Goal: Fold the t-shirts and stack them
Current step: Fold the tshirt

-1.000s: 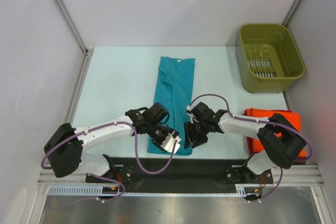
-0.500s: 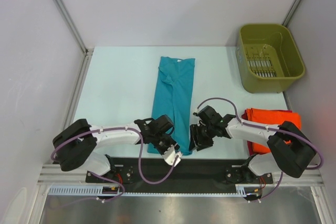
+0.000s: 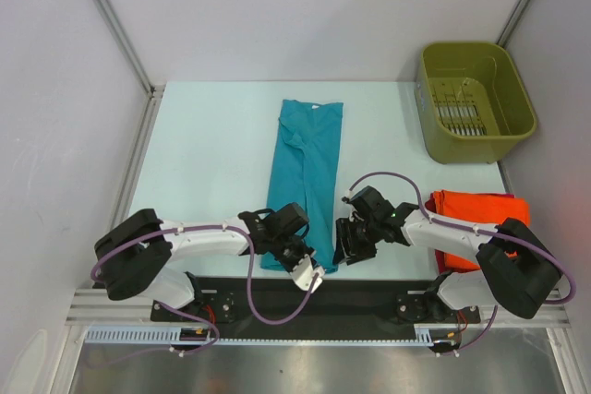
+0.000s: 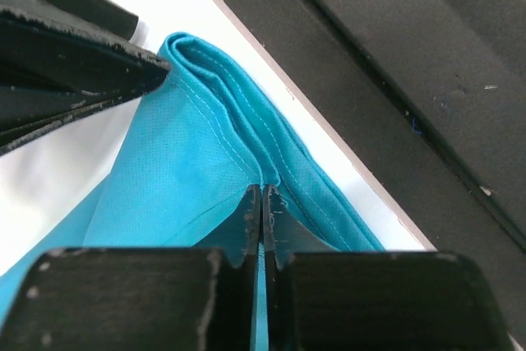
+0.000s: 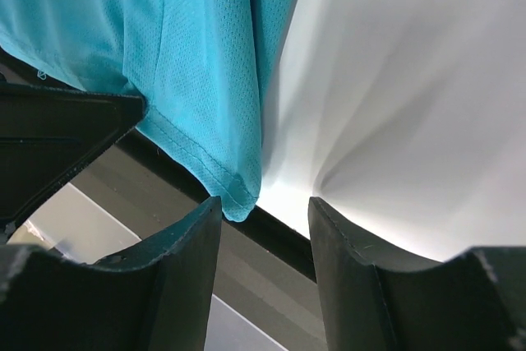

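Top external view: teal t-shirt [image 3: 305, 173] lies flat on the table [image 3: 212, 154], folded lengthwise into a long narrow strip. Long axis runs near-to-far, tilted a bit, so the far end sits further right than the near end. Collar end points to the far side, hem end to the arm bases, reaching the table's near edge. It sits approx mid-table, well apart from the olive bin [image 3: 476, 103] at far right. Orange-red t-shirt pile [image 3: 480, 219] is at the near right, partly under the right arm.

Left gripper [image 3: 297, 260] is down on the hem end, near the strip's near edge. Left wrist view: left gripper [image 4: 261, 203] has its jaws fully closed w/ teal cloth [image 4: 197, 162] pinched at the tips; layered hem folds bunch up towards the pinch.

Right gripper [image 3: 343, 251] is just beside the strip's near-right corner. Right wrist view: right gripper [image 5: 263, 228] is approx half open, w/ the teal hem corner [image 5: 205, 80] hanging btwn the two fingers, not clamped. Can't tell if either finger touches the cloth; bare table shows to the right of it.
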Robot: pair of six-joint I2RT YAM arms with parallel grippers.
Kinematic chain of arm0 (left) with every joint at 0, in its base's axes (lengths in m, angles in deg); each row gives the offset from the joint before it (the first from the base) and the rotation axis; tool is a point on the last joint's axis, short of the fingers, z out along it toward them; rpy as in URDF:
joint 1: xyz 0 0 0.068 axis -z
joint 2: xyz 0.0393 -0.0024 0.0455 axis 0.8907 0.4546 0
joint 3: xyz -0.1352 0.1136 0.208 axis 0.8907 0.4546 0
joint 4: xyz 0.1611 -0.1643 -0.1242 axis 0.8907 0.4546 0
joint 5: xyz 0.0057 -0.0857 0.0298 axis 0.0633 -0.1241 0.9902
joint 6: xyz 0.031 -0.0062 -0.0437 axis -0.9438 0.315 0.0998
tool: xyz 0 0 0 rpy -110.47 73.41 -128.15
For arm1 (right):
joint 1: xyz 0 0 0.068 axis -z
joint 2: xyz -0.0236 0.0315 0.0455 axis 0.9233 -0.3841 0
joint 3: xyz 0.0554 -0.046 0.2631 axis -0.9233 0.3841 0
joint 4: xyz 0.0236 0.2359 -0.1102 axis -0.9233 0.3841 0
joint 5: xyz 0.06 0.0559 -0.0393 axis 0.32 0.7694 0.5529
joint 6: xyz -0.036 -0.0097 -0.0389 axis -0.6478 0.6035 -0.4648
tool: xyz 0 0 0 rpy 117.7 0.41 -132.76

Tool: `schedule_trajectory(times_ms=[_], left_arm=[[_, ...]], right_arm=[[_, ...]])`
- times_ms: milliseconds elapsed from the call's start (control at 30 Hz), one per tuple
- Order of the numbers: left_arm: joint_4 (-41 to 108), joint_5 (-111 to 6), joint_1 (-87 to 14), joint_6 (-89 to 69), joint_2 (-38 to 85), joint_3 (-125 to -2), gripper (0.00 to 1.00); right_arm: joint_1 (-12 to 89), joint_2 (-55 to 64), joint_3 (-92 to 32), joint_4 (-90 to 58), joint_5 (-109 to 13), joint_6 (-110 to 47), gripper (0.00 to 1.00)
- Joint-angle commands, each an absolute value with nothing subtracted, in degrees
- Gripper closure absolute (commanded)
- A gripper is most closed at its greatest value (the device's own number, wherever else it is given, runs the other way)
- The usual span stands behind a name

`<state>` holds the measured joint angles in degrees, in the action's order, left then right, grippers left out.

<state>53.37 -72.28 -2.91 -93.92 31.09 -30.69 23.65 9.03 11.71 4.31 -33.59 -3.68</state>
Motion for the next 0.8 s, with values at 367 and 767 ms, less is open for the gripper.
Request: schedule_trajectory(times_ms=[367, 767], left_arm=[[52.95, -73.06, -1.09, -85.09, 31.17, -33.66, 0.52], [53.18, -68.04, -0.30, -84.39, 35.30, -34.79, 0.87]], right_arm=[[24.26, 10.51, 11.54, 3.88, -35.00, -4.25, 0.48], [24.43, 12.53, 12.50, 4.23, -35.70, -3.99, 0.49]])
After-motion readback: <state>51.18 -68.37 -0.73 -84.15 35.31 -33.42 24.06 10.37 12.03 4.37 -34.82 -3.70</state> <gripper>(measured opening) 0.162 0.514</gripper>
